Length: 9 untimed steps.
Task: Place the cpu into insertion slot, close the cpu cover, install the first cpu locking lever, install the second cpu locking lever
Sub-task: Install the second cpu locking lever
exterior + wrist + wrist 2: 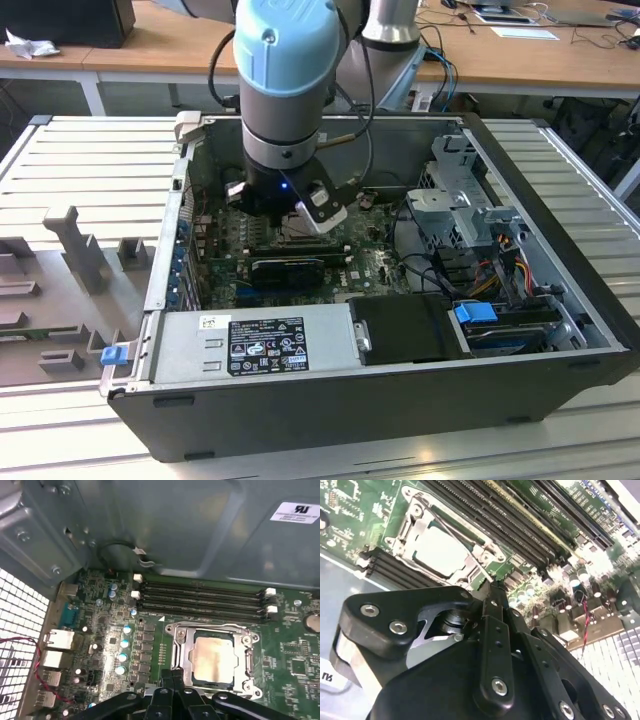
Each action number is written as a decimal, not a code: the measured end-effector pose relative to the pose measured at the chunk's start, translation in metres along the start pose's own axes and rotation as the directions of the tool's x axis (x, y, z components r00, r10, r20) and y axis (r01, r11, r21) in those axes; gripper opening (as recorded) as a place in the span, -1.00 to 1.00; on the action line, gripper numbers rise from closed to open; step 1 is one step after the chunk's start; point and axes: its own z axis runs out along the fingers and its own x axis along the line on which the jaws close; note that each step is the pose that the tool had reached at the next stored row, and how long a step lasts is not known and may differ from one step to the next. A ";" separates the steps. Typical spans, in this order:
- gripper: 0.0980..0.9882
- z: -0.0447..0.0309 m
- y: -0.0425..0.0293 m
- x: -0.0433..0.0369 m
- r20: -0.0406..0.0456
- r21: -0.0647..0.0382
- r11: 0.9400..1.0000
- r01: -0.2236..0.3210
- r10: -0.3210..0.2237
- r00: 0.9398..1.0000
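The cpu (214, 657) (440, 552) lies flat in the insertion slot (250, 682) on the green board, its pale top showing. The cpu cover (184, 656) (417, 527) lies down around it as a silvery frame. A thin wire locking lever (462, 547) runs slanted from the socket's far side to my fingertips. My gripper (172, 675) (491, 586) is shut, with its black fingers pressed together at the socket's edge by the lever's end. In the exterior view the arm (285, 90) reaches straight down into the open computer case.
Long black memory slots (200, 597) run just beyond the socket, under the grey case wall (200, 530). Blue-topped capacitors (122, 656) and rear ports (55, 650) sit to one side. A black card (288, 268), the power supply (250, 340) and a drive cage (460, 200) crowd the case.
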 end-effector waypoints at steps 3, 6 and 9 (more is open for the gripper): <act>-0.98 -0.0004 -0.0016 -0.0169 -0.010 -0.001 1.000 -0.003 0.003 1.000; -0.98 -0.0043 -0.0017 -0.0323 -0.018 -0.002 1.000 -0.006 0.006 1.000; -0.98 -0.0085 -0.0017 -0.0346 -0.026 -0.003 1.000 -0.009 0.009 1.000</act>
